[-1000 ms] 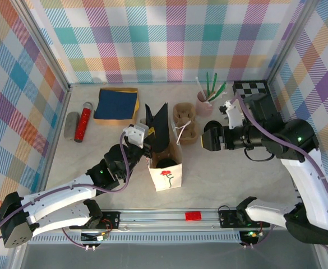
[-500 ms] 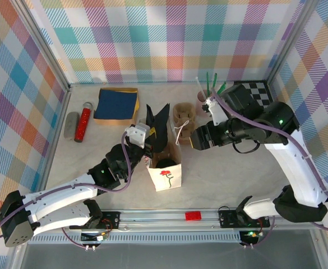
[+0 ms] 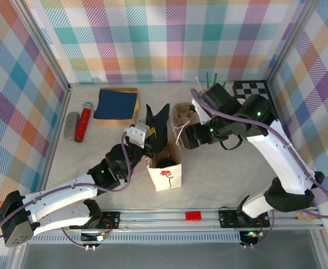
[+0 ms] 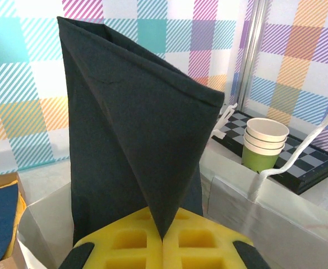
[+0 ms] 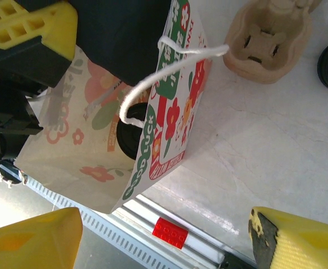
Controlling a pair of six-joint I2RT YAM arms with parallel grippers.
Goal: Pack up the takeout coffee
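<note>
Coffee cup [image 5: 134, 140] looks packed inside the bag [image 5: 175, 106]; left gripper [image 4: 162, 238] pinches a black napkin [image 4: 135, 140] there, right gripper [image 5: 164, 235] spread empty nearby.

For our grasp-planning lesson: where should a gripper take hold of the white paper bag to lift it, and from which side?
Probably the string handle, from above: it loops clear above the thin walls of the upright paper bag. Approach on the side away from the left gripper, which holds a black napkin at the mouth.
</note>
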